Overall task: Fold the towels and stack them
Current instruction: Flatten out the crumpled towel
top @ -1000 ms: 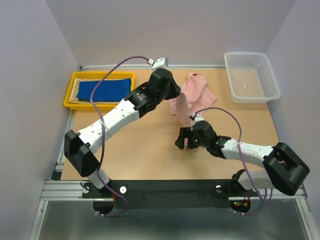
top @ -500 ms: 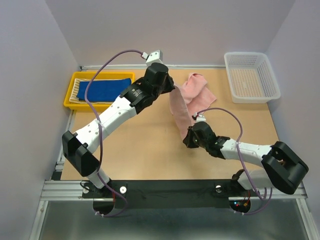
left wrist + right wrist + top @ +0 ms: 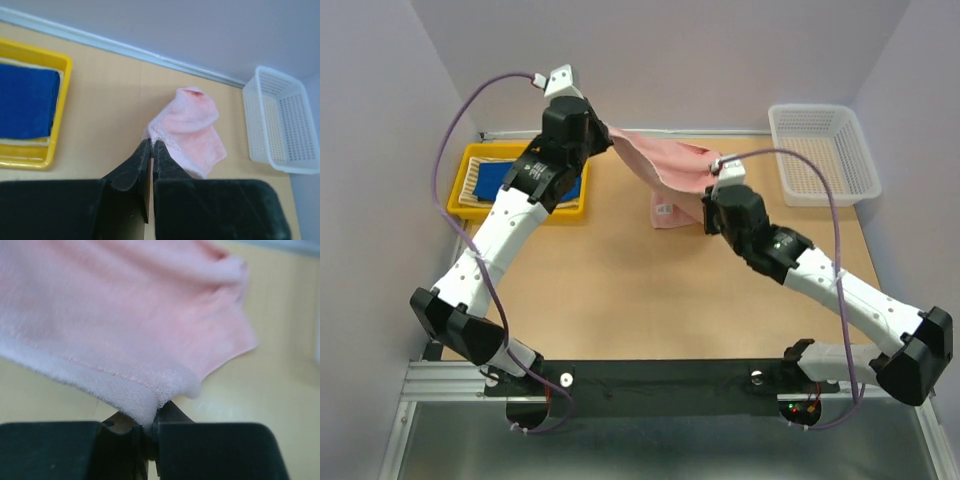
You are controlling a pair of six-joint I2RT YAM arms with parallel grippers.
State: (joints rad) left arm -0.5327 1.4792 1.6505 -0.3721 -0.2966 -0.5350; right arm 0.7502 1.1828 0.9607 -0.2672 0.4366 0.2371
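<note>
The pale pink towel hangs stretched in the air between both grippers, and its lower part with a small white label droops to the table. My left gripper is shut on one corner of it, with the fingertips pinching the hem. The right gripper is shut on the opposite edge, which folds over into the jaws. The blue towel lies folded on the yellow-and-cream striped towel in a yellow tray, partly hidden by the left arm.
A white plastic basket stands at the back right corner, also in the left wrist view. The yellow tray sits at the back left against the wall. Purple cables loop above both arms.
The right gripper has closed on the pink towel's edge. Both arms have risen and moved toward the back, pulling the towel out wide between them.
</note>
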